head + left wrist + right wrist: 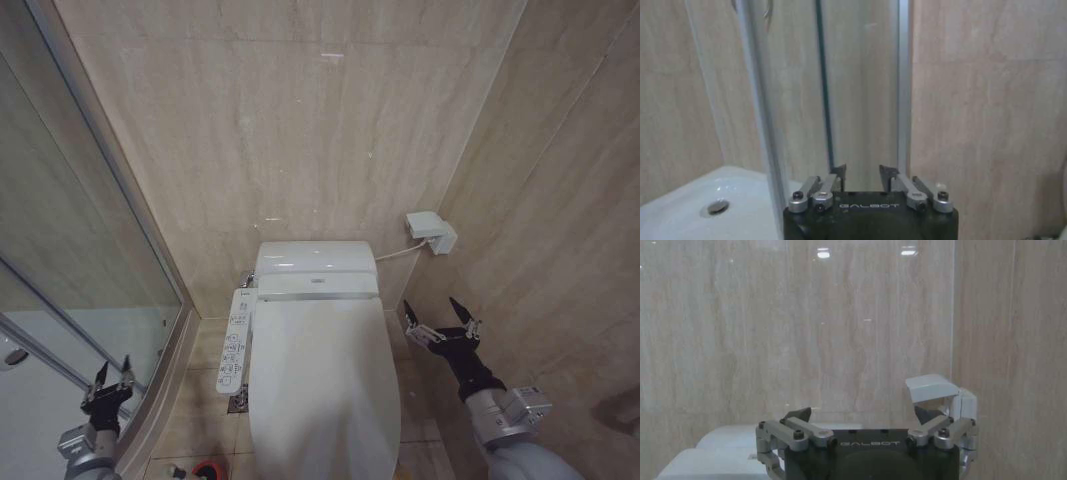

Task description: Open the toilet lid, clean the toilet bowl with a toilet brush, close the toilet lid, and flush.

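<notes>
We've got the toilet lid (322, 385) shut flat over the bowl, centre of the floor against the back wall; big, glossy, rigid plastic, likely light but slick, so we'd hook under its front rim near the floor's near edge. Side control panel (233, 340) crowds the lid's left edge, wall box (432, 231) sits back-right. Right gripper (441, 317) hovers just right of the lid, jaws wide, empty; left gripper (111, 384) low by the shower glass (70, 260), part open, empty.

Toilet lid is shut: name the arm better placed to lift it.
Right. The right gripper hovers open just beside the toilet lid, level with its hinge end. The left gripper sits farther off by the shower glass, with the control panel between it and the lid.
</notes>
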`<state>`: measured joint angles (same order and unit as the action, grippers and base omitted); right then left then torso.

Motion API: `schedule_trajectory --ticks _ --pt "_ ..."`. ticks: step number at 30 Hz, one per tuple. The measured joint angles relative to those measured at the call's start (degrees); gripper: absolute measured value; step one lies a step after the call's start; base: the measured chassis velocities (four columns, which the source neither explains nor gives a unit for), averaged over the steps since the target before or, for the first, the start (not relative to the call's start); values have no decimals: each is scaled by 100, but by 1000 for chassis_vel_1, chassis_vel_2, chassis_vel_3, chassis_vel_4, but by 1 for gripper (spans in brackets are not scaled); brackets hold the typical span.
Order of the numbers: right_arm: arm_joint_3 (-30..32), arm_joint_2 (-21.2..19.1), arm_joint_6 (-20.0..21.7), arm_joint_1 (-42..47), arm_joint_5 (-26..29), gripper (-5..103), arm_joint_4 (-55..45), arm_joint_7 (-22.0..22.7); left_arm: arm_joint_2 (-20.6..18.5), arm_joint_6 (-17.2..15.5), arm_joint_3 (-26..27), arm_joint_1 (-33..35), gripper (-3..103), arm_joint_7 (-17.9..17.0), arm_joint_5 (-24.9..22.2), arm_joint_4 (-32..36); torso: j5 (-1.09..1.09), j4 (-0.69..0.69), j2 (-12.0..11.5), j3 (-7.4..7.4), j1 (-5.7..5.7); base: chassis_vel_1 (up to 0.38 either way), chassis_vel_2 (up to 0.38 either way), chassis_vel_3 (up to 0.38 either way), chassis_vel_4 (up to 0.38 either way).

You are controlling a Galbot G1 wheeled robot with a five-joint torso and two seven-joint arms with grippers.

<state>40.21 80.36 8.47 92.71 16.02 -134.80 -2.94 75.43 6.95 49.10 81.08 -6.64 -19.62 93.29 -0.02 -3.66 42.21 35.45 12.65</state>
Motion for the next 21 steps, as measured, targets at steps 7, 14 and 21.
schedule_trajectory --ticks 7,14,21 --pt "0 0 0 0 0 100 0 0 -1 58 12 -23 20 95 -35 -59 2 0 0 0 0 0 0 0 0" --pt "0 0 0 0 0 100 0 0 37 469 -21 -18 0 958 -160 -100 2 0 0 0 0 0 0 0 0" --pt "0 0 0 0 0 100 0 0 87 977 -68 -7 0 2023 -314 -150 2 0 0 0 0 0 0 0 0"
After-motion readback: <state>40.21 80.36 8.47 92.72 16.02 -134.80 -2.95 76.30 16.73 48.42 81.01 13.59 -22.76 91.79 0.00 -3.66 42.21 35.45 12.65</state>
